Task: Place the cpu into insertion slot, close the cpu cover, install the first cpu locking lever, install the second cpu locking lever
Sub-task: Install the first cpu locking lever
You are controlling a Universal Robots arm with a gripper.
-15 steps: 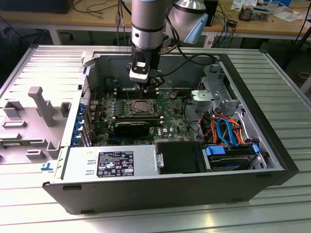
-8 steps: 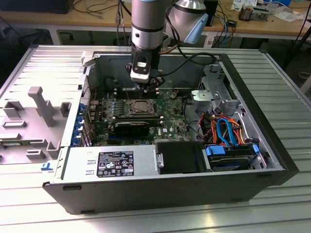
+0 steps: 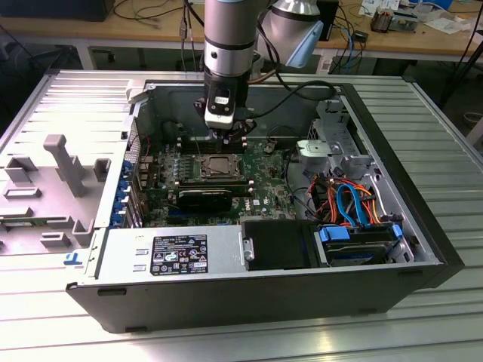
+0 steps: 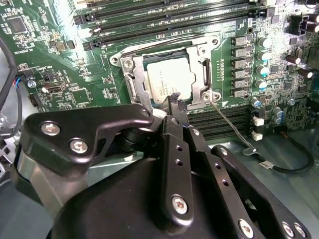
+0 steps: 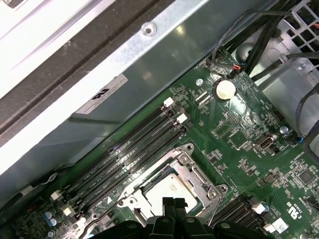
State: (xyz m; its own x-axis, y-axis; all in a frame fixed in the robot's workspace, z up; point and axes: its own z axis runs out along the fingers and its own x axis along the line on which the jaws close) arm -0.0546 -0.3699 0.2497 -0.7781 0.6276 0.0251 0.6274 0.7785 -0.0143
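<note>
**Gripper poised at the insertion slot rim, next to a free locking lever**

The cpu lies flat inside the insertion slot, and the cpu cover is down over its margins. In both wrist views the fingertips are pressed together over the slot edge on the gripper's side, with nothing visible between them. The thin wire locking lever leaves the slot corner just beside the fingertips. Its long axis runs obliquely away from the slot, across the adjacent memory slots, and it appears unlatched. A second wire lever lies parallel to the slot's far edge, close against it; whether it is hooked cannot be told.
</note>
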